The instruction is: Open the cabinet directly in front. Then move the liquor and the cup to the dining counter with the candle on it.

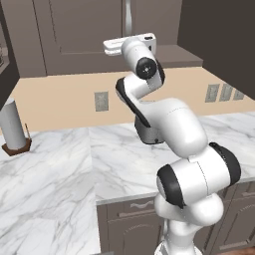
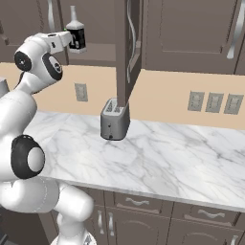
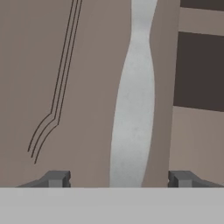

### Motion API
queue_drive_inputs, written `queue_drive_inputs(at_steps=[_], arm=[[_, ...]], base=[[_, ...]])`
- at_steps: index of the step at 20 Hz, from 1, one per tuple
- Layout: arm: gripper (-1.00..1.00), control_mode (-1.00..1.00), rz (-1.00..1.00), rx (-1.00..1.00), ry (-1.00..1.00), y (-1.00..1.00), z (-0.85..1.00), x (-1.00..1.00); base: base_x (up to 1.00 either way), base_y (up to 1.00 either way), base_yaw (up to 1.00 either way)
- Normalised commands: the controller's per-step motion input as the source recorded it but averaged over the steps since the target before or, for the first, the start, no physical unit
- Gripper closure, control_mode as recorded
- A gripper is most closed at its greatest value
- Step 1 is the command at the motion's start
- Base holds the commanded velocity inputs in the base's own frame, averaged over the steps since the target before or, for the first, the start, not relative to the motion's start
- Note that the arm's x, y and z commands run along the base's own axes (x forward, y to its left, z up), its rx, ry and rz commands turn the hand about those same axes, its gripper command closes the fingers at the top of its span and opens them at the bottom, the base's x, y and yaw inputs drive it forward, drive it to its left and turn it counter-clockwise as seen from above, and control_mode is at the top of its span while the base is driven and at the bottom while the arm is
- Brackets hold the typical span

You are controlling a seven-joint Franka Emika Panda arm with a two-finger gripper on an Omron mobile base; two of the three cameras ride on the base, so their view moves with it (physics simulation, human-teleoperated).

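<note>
The cabinet (image 3: 78, 87) door is facing the hand, its silver handle (image 3: 133, 109) standing between the fingertips (image 3: 56, 178). The pincer (image 3: 118, 179), jaws apart, is straddling it: opening step in hand. Next comes closing on the handle and pulling. The liquor (image 2: 76, 34) is sitting on the shelf inside.

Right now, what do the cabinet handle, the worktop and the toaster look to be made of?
Cabinet handle: looks like brushed metal, pale silver with a soft matt sheen. It sits on a matt grey-brown cabinet door with grooved panelling, probably painted wood.
Worktop: polished marble or a marble look, white with grey veins.
Toaster: likely metal, flat dull grey, two top slots; could be plastic.
</note>
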Motion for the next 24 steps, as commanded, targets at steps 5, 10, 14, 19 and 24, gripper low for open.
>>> queue_drive_inputs(at_steps=[5,10,14,19,24], arm=[[1.0,-1.0,0.0,0.0,0.0,0.01,0.0,0.4],[1.0,-1.0,0.0,0.0,0.0,0.0,0.0,0.15],[1.0,-1.0,0.0,0.0,0.0,0.0,0.0,0.0],[1.0,-1.0,0.0,0.0,0.0,0.0,0.01,-0.15],[1.0,-1.0,0.0,0.0,0.01,0.0,0.0,-0.57]], base=[[0.0,0.0,0.0],[0.0,0.0,0.0],[0.0,0.0,0.0],[0.0,0.0,0.0],[0.0,0.0,0.0]])
